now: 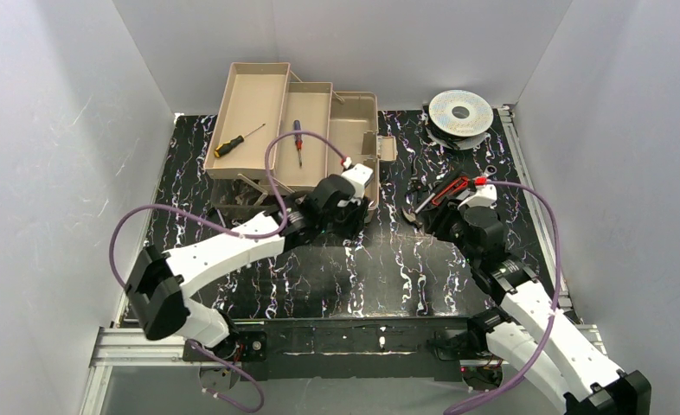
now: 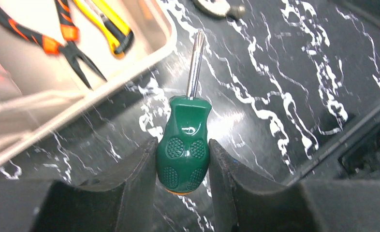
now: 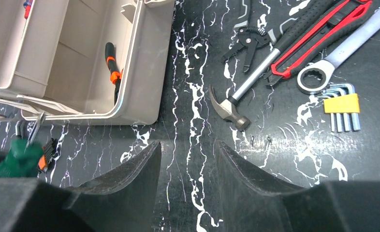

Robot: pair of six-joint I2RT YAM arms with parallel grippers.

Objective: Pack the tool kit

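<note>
Left hand (image 2: 182,164) pinching the green screwdriver (image 2: 185,121) by its stubby handle, pads pressed against both flanks. Right hand (image 3: 188,150) spread, nothing between the fingers, hanging above bare desk (image 3: 193,96).

Key relation: from the left hand, the toolbox (image 2: 130,72) lies to the upper left of the wrist frame, its rim just beside the screwdriver shaft. The screwdriver's long axis runs up the frame, tip leaning slightly right, so the tip points along the box wall and not into the box. My judgement: the carry has to go toward the upper left and over the rim. The left arm is plainly the nearer one; in the top view its hand sits at the near right corner of the box.

Views compared:
- Left wrist shows the compartment holds pliers (image 2: 57,46) and a yellow knife (image 2: 108,24). The screwdriver is clear of the desk.
- Right wrist alone shows the unpacked pile clearly, in its upper right: hammer (image 3: 231,104), red-and-black knife (image 3: 323,34), wrench (image 3: 323,67), hex keys (image 3: 341,104). The green handle peeps in at lower left.
- Top view alone shows the fold-out trays, one screwdriver in each of two, and the spool (image 1: 460,112) at upper right, well apart from the box.

Packing looks part done.
</note>
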